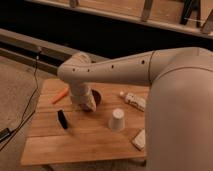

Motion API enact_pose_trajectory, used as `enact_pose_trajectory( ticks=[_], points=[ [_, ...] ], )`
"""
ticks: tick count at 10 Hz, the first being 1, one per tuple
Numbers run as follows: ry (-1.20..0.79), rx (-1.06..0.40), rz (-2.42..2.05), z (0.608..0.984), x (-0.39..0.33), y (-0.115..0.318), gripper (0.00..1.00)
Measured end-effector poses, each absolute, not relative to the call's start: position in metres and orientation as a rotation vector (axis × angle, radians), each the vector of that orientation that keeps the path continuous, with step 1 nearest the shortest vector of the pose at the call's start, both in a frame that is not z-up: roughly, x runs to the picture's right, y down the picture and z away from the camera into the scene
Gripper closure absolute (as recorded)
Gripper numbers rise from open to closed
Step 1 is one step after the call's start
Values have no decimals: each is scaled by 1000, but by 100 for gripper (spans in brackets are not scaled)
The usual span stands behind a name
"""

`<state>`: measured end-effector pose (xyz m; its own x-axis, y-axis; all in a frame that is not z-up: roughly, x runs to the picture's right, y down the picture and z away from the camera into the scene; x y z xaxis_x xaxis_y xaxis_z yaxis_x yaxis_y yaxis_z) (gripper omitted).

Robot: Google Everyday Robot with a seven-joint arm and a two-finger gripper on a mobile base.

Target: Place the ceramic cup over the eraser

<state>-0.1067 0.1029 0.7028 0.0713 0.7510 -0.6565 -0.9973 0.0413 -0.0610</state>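
Observation:
The white ceramic cup (117, 120) stands on the wooden table (85, 142), right of centre, with its narrow end up. The black curved eraser (62, 119) lies on the table to the cup's left, a clear gap apart. My arm reaches in from the right and bends down at the table's back. The gripper (86, 104) hangs well above the table between the eraser and the cup, behind both and in front of the dark bowl (96, 96). It holds nothing that I can see.
An orange stick (60, 95) lies at the back left. A whitish oblong object (134, 100) lies at the back right. A whitish block (139, 139) sits near the front right edge. A black cable (27, 112) runs over the floor on the left.

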Motion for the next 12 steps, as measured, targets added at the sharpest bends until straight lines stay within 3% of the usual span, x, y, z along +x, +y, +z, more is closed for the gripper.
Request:
enact_pose_trajectory(
  ticks=[5, 12],
  points=[
    [528, -591, 1431, 703, -104, 105, 35],
    [540, -557, 1526, 731, -16, 102, 35]
  ],
)
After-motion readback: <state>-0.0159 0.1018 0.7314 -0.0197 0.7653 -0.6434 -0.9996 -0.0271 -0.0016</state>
